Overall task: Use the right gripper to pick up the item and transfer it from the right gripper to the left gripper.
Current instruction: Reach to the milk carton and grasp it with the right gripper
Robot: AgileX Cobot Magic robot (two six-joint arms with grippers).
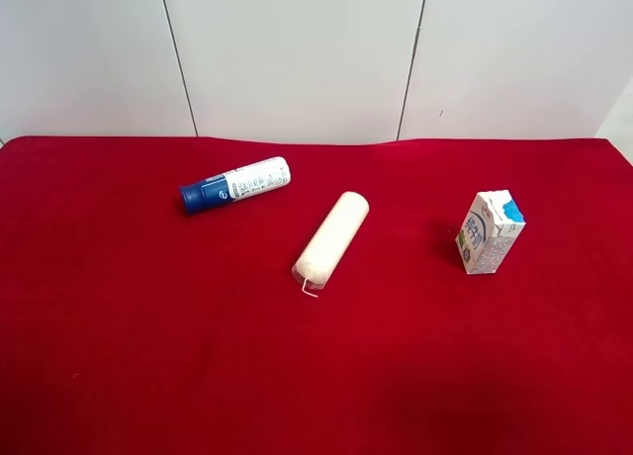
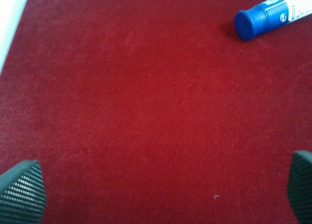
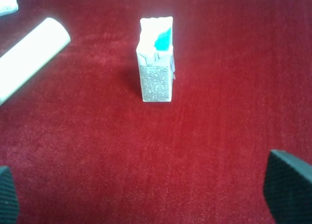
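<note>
The item, a small white milk carton [image 1: 489, 233] with a blue top edge, stands upright on the red cloth at the exterior high view's right. It also shows in the right wrist view [image 3: 156, 60], well ahead of my right gripper [image 3: 148, 197]. That gripper is open and empty, its two black fingertips [image 3: 287, 185] spread wide at the frame's corners. My left gripper [image 2: 161, 192] is open and empty over bare cloth. Neither arm shows in the exterior high view.
A white tube with a blue cap [image 1: 234, 185] lies at the back left; its cap shows in the left wrist view [image 2: 256, 20]. A cream cylindrical roll [image 1: 331, 239] lies mid-table, also in the right wrist view [image 3: 29, 56]. White wall panels [image 1: 297, 49] stand behind the table.
</note>
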